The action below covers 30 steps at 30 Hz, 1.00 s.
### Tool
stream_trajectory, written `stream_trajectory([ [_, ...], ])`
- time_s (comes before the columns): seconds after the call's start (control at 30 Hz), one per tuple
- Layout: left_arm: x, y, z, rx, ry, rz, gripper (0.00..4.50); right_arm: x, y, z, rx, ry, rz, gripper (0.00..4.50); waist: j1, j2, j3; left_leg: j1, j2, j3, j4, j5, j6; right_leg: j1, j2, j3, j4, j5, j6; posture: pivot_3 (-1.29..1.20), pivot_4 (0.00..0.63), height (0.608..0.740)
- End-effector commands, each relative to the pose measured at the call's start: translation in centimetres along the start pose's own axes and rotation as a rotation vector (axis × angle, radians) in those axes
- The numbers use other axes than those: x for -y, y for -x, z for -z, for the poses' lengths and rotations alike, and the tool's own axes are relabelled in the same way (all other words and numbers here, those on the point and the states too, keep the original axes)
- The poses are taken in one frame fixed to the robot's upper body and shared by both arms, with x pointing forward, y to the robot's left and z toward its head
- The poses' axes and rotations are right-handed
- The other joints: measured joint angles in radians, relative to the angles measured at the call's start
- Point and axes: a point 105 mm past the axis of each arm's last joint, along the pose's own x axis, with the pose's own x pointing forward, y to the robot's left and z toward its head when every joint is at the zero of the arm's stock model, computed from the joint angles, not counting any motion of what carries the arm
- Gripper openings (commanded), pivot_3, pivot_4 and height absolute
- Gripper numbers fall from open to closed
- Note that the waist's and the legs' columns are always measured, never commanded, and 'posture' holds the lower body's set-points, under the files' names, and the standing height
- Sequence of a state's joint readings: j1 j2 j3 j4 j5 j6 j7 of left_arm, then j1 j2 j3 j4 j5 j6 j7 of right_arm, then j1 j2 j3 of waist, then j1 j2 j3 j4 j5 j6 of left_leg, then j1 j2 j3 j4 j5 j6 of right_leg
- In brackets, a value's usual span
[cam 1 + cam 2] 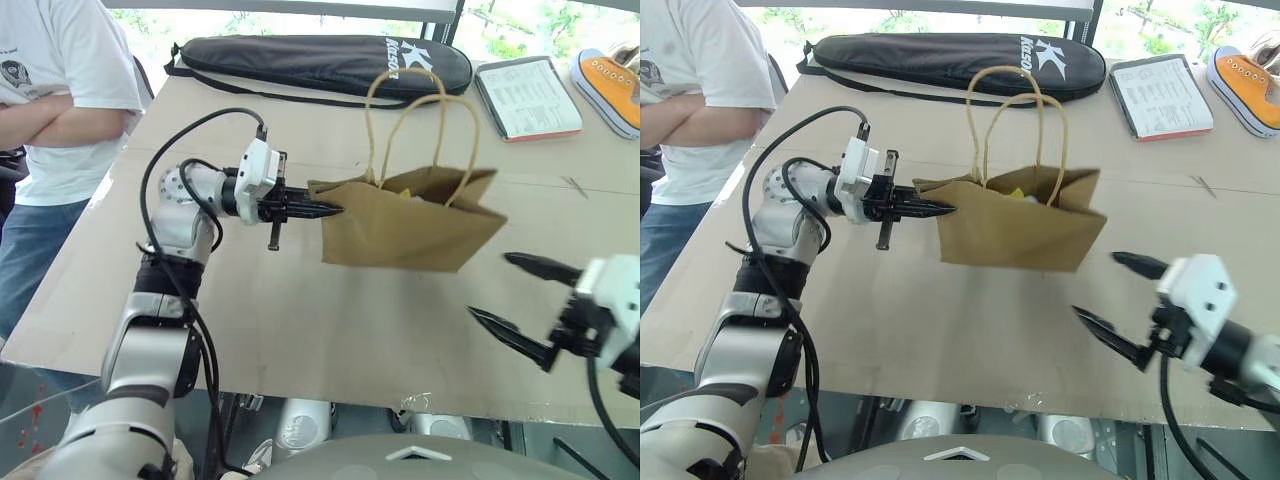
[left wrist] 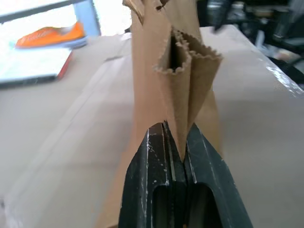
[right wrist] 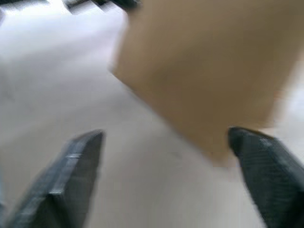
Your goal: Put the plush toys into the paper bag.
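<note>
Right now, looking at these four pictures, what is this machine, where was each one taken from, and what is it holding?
It is a humanoid robot with two arms, each ending in a two-fingered black gripper. Two pictures come from cameras in its head, looking down over a table; two come from cameras on its wrists, looking along the fingers. The left gripper is shut on the side edge of the paper bag, holding it up. The right gripper is open, holding nothing. On the table's far side lie a long black case, a booklet and an orange sneaker. A person stands beside the table.
</note>
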<state>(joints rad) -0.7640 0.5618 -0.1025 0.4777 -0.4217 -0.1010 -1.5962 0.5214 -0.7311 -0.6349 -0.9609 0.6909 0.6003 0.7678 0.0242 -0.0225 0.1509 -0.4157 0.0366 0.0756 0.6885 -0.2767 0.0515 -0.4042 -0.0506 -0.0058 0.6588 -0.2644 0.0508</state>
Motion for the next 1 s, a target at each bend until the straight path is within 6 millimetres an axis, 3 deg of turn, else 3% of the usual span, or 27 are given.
stream_trajectory([
  [0.03, -0.4, -1.0, 0.8, -0.002, -0.047, 0.029, 0.0, 1.1, 2.2, -1.2, 0.013, 0.135, 0.094, 4.46, -0.006, 0.0, 0.0, 0.0, 0.0, 0.0, 0.0, 0.0, 0.0, 0.0, 0.0, 0.0, 0.0, 0.0, 0.0, 0.0, 0.15, 0.74],
  [0.2, -2.0, -1.5, 1.1, 0.016, 0.023, -0.012, 0.0, 1.5, 2.6, -1.3, 0.028, 0.142, 0.113, 4.46, -0.014, 0.0, 0.0, 0.001, 0.001, 0.0, 0.0, 0.0, 0.0, 0.0, 0.002, 0.0, 0.002, 0.0, 0.0, 0.0, 0.15, 0.74],
  [0.23, -2.3, -1.3, 1.0, 0.021, 0.074, -0.021, 0.71, 1.6, 2.3, -1.3, 0.042, 0.138, 0.111, 4.5, -0.015, 0.0, 0.0, 0.001, 0.001, 0.0, 0.0, 0.0, 0.0, 0.0, 0.002, 0.0, 0.002, 0.0, 0.0, 0.0, 0.15, 0.74],
  [0.27, -2.4, -1.1, 0.9, 0.028, 0.107, -0.03, 0.96, 1.6, 2.1, -1.4, 0.055, 0.135, 0.104, 4.5, -0.016, 0.0, 0.0, 0.001, 0.001, 0.0, 0.0, 0.0, 0.0, 0.0, 0.003, 0.001, 0.002, 0.0, 0.0, 0.0, 0.15, 0.74],
  [0.4, -2.7, -0.3, -0.3, 0.039, 0.186, -0.129, 2.66, 2.0, 1.1, -1.3, 0.065, 0.136, 0.067, 4.5, -0.019, 0.0, 0.0, 0.001, 0.002, -0.001, 0.0, 0.0, 0.0, -0.001, 0.002, 0.001, 0.002, 0.0, 0.0, 0.0, 0.15, 0.74],
  [0.47, -2.0, 0.5, -1.2, 0.044, 0.251, -0.19, 3.71, 2.2, 1.0, -1.3, 0.076, 0.121, 0.041, 4.5, -0.023, 0.0, 0.001, 0.001, 0.003, -0.001, 0.0, 0.0, 0.0, -0.001, 0.002, 0.001, 0.002, 0.0, 0.0, 0.0, 0.15, 0.74],
  [0.53, -0.6, 1.5, -1.6, 0.029, 0.311, -0.236, 4.44, 2.6, 1.2, -1.5, 0.084, 0.135, 0.035, 4.5, -0.031, 0.0, 0.001, 0.001, 0.004, -0.001, 0.0, 0.001, -0.002, -0.001, 0.001, 0.001, 0.002, 0.0, 0.0, 0.0, 0.15, 0.74],
  [0.77, 5.5, 5.8, -0.8, -0.098, 0.434, -0.445, 4.44, 4.2, 3.2, -0.4, 0.016, 0.131, 0.022, 4.5, -0.029, 0.001, 0.0, 0.002, 0.004, -0.001, -0.001, 0.002, -0.004, 0.0, -0.002, 0.001, 0.003, 0.0, 0.0, 0.0, 0.15, 0.74],
  [1.0, 10.3, 7.6, 0.1, -0.205, 0.484, -0.596, 4.44, 5.3, 5.1, 2.4, -0.092, 0.098, 0.05, 4.5, -0.011, 0.001, 0.0, 0.002, 0.003, -0.001, -0.001, 0.0, -0.001, 0.001, -0.004, 0.001, 0.002, 0.0, 0.0, 0.0, 0.15, 0.74],
])
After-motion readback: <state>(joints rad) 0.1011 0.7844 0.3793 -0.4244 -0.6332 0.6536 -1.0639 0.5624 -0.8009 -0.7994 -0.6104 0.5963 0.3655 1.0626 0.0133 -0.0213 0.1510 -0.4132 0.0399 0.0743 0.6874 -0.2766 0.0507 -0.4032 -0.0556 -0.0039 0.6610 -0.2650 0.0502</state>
